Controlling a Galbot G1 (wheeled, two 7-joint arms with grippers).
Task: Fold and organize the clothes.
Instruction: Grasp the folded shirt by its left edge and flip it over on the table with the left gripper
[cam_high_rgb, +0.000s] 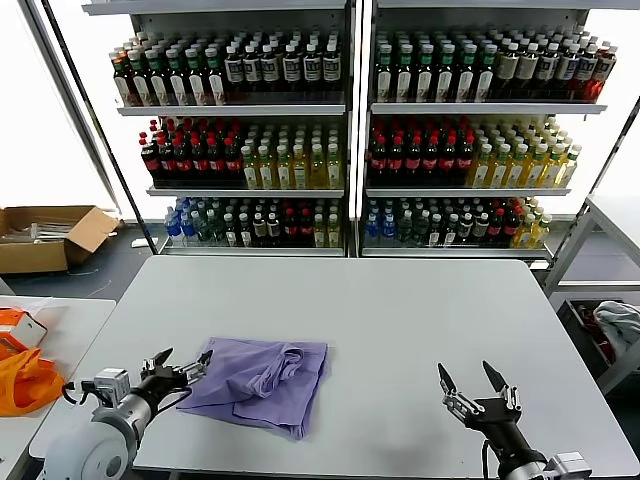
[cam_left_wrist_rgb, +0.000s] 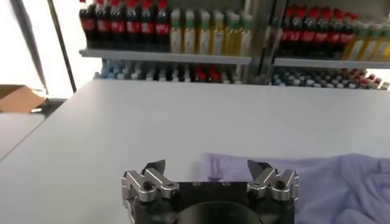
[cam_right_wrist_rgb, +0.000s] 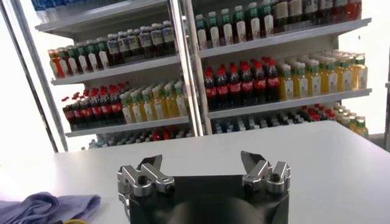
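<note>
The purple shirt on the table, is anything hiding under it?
Only the grey table and the left gripper show around the purple shirt. It lies rumpled, with raised folds, and whatever is underneath is covered, so nobody can tell.

Left pincer (cam_left_wrist_rgb: 207, 173) spread wide over the pale surface (cam_left_wrist_rgb: 183, 122), nothing between its fingers (cam_left_wrist_rgb: 149, 181). The lavender T-shirt (cam_left_wrist_rgb: 329, 182) lies rumpled on the surface, its near edge just by one finger, apart from it as far as can be seen. Beyond the surface's far edge, shelves (cam_left_wrist_rgb: 183, 58) packed with bottles (cam_left_wrist_rgb: 201, 30).
</note>
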